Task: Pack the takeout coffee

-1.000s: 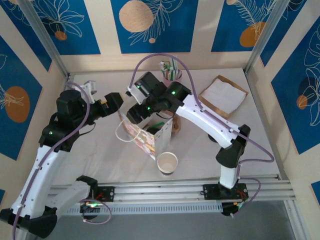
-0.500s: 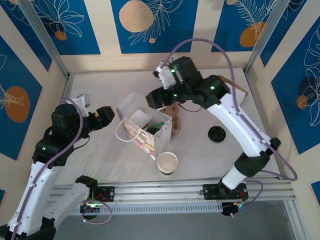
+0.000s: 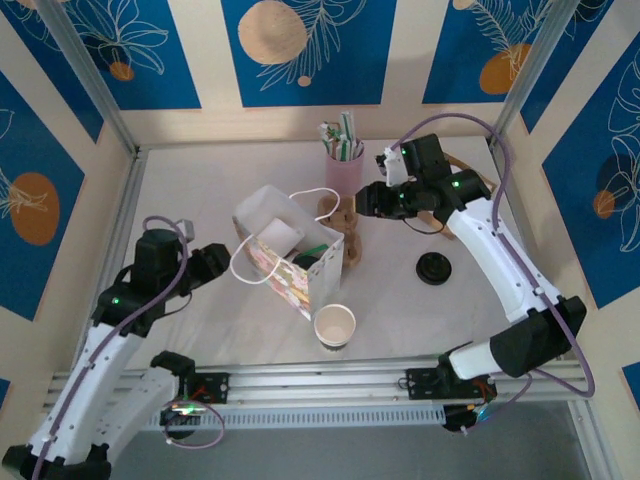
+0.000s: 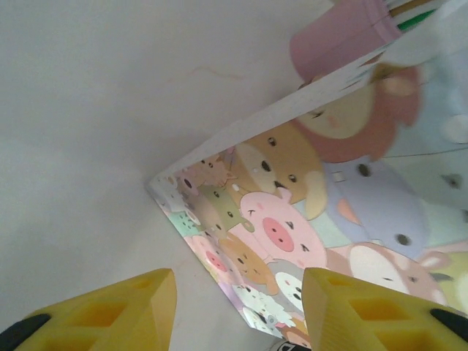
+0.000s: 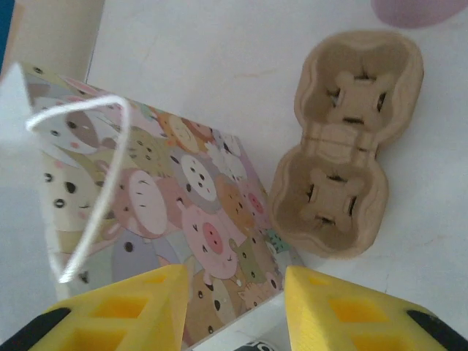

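The right arm has pulled off the bag point(image 3: 298, 285) and the left arm is at it, left fingers point(image 4: 131, 307) and right fingers point(image 5: 124, 307) parted, empty. The carrier point(image 5: 344, 175) at its 2 o'clock holds nothing, so packing looks unfinished.

Left wrist view's top edge cuts off the pink cup point(image 4: 340, 36)

A white table point(image 3: 200, 170) is enclosed by cream walls point(image 3: 195, 50) set with blue panels point(image 3: 340, 60) — leaves and orange circles are printed on them. Beyond the right gripper point(image 3: 364, 200), a grey metal post point(image 3: 530, 70) is fixed in the corner.
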Robot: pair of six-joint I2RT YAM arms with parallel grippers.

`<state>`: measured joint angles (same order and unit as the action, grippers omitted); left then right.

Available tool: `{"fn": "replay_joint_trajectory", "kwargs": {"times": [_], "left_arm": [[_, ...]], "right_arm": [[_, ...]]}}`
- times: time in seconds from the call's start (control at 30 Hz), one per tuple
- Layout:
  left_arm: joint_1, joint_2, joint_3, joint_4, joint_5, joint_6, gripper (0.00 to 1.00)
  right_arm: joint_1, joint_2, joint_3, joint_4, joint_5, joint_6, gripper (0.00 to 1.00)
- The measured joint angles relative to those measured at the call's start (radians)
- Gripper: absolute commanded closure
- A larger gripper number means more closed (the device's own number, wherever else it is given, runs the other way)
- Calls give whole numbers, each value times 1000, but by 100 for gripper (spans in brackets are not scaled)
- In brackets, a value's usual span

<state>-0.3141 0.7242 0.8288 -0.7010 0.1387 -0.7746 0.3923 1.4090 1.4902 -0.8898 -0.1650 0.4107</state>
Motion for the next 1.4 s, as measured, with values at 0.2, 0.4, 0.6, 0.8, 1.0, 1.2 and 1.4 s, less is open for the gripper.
{"fn": "replay_joint_trajectory", "kwargs": {"times": [0.2, 0.4, 0.6, 0.8, 1.0, 1.2, 1.4], "left_arm": [[0, 125, -86, 189, 95, -77, 56], [0, 237, -80, 317, 132, -95, 56], [0, 358, -25, 390, 142, -87, 55], [6, 439, 32, 429, 142, -72, 53], [21, 531, 93, 469, 164, -54, 52], [26, 594, 130, 494, 187, -53, 49], [54, 581, 132, 483, 193, -46, 41]], "right_arm": [[16, 38, -47, 68, -76, 15, 60], [86, 63, -59, 97, -102, 26, 60], [153, 63, -74, 110, -108, 44, 60], [206, 59, -100, 127, -110, 70, 60], [253, 34, -148, 167, -123, 113, 58], [283, -1, -184, 200, -121, 146, 57], [255, -48, -198, 184, -42, 154, 52]]}}
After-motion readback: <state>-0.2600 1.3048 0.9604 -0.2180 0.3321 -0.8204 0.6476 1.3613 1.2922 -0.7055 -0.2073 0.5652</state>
